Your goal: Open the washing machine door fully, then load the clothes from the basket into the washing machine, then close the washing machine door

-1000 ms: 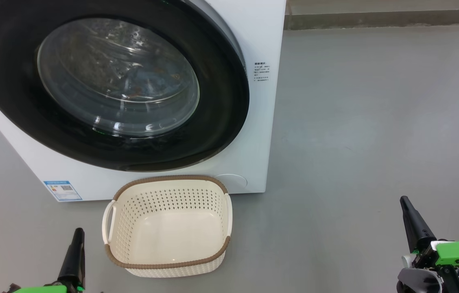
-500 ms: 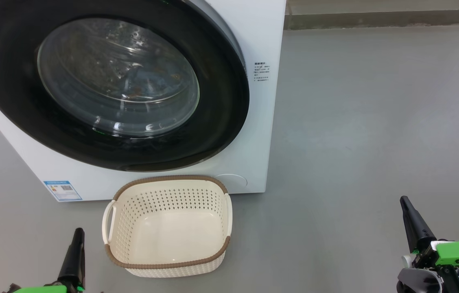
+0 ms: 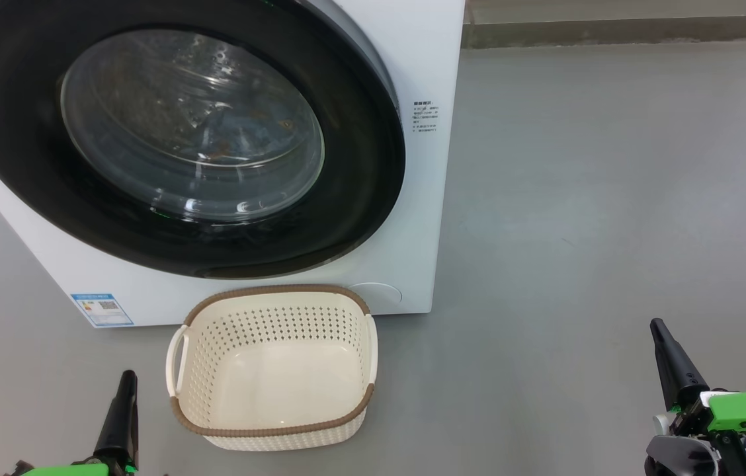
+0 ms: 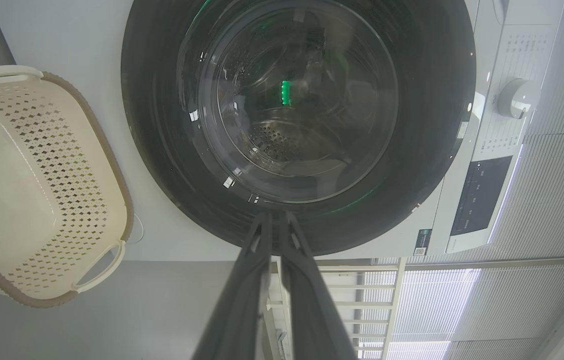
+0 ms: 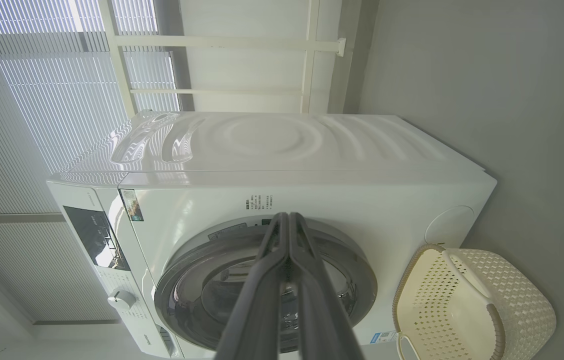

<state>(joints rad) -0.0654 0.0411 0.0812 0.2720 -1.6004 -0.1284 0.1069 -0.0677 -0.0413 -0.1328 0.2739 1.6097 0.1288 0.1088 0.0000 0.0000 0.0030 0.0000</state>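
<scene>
The washing machine (image 3: pixel 427 59) stands ahead with its glossy black door (image 3: pixel 360 165) lying flush against the front. Through the glass porthole (image 3: pixel 148 86) I dimly see bluish fabric with orange-brown marks, the clothes (image 3: pixel 244 142), inside the drum. The cream basket (image 3: pixel 274 292) sits on the floor just before the machine with nothing in it. My left gripper (image 3: pixel 127 380) is low at the left of the basket, shut and holding nothing. My right gripper (image 3: pixel 657 327) is far off at the lower right, shut and holding nothing. Both point at the door (image 4: pixel 427 100) from a distance.
Grey floor (image 3: pixel 611 198) spreads to the right of the machine up to a wall base at the back. A blue energy sticker (image 3: pixel 102 309) marks the machine's lower left corner. The control panel with a white dial (image 4: pixel 517 97) sits along the machine's top edge.
</scene>
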